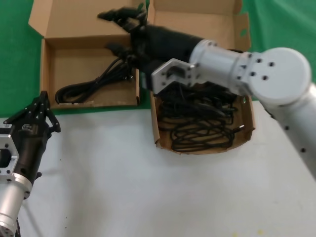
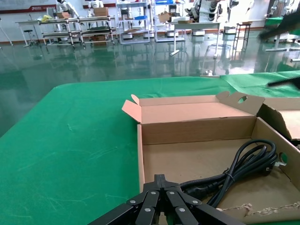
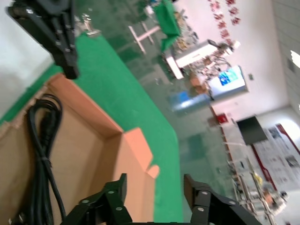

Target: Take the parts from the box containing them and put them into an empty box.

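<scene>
1. The right pincer (image 1: pixel 123 22) hangs with its fingers spread apart and nothing between them, over the far right corner of the wide, shallow cardboard box (image 1: pixel 47 69), by the seam where the two boxes meet.
2. One cable bundle (image 1: pixel 94 81) lies on that box's floor, below and to the robot's left of the right pincer and apart from it (the right wrist view shows it as a long looped strand (image 3: pixel 40 154) against the brown card).
3. The remaining cables (image 1: pixel 200 126) fill the squarish box (image 1: pixel 247 123) in a loose black tangle, partly hidden under the right forearm.
4. The left pincer (image 1: pixel 34 116) is parked over the white bench (image 1: pixel 148 197), near the shallow box's front left corner; its fingers converge to a closed point, empty.
5. Materials: matte corrugated brown card with hinged lids, glossy rubber sheathing on the cables, green cloth (image 1: pixel 19 54) beyond the bench's white surface.
</scene>
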You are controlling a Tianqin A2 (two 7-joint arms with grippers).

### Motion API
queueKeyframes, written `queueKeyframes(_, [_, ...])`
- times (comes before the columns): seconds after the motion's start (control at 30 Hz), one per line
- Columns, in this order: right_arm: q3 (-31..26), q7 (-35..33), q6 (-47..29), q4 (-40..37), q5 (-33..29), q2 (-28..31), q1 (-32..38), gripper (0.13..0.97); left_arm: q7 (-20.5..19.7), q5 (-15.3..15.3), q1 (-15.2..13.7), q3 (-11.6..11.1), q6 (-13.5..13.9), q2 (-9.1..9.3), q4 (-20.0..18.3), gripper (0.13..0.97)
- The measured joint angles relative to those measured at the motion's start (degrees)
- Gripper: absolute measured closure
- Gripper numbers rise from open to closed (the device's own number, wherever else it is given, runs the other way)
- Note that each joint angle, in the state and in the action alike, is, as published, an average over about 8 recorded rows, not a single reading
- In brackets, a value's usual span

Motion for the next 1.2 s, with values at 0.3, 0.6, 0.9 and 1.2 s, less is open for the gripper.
queueKeyframes(0.3, [6.5,3.9,0.4,8.7,4.6,6.5,-5.0,0.568,0.0,0.0,0.0,0.0,0.0,0.00,0.0,0.952])
queueKeyframes(0.6, [15.1,2.3,1.6,11.1,12.9,8.6,-10.7,0.363,0.0,0.0,0.0,0.0,0.0,0.00,0.0,0.952])
queueKeyframes(0.9, [16.5,1.9,2.7,10.9,15.7,8.9,-12.7,0.221,0.0,0.0,0.0,0.0,0.0,0.00,0.0,0.938])
queueKeyframes(1.2, [17.6,5.7,4.8,12.0,16.2,8.7,-16.0,0.144,0.0,0.0,0.0,0.0,0.0,0.01,0.0,0.909])
